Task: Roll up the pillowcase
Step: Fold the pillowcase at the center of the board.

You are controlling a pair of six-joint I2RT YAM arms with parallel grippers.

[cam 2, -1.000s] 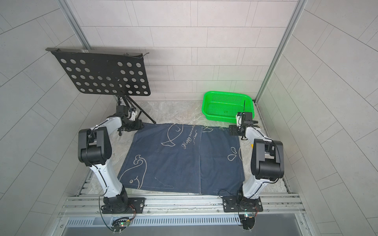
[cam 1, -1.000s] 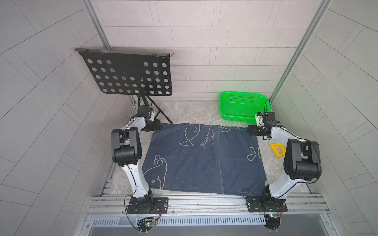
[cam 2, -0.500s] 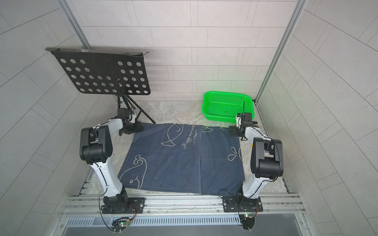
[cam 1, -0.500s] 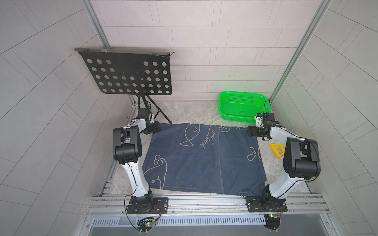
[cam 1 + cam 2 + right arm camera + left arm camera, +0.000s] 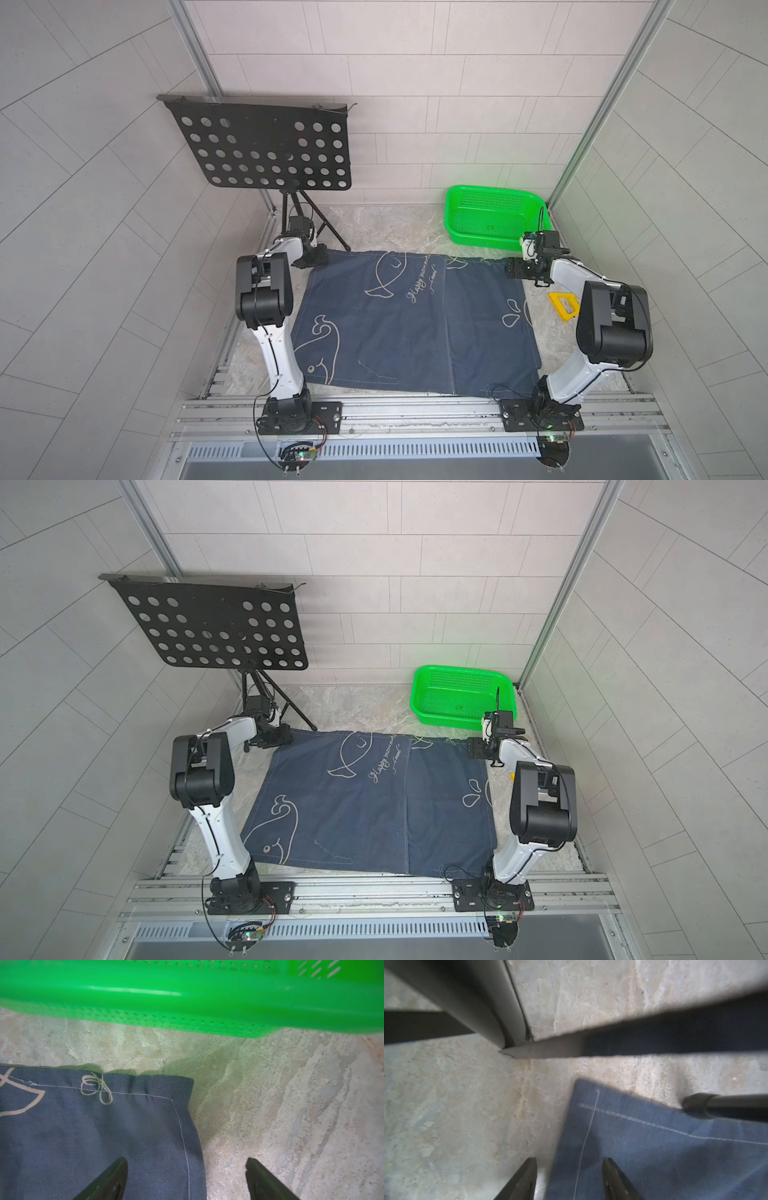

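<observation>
Pillowcase (image 5: 415,324) corners, tabletop's (image 5: 395,224) far edge.
Left gripper (image 5: 569,1159) has edged in, fingers narrowing yet apart; right gripper (image 5: 186,1159) gapes wide; grasp comes next.

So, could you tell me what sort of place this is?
Probably a robot lab test cell: the left arm and right arm are bolted to an aluminium rail, and props are laid out: a pillowcase, green basket and music stand.

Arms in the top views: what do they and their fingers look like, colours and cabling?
Both the left arm and right arm have white tapered links with bulky black joint housings, thin black cables looped alongside, and black base plates. The fingers are slim, dark, pointed wedges.
</observation>
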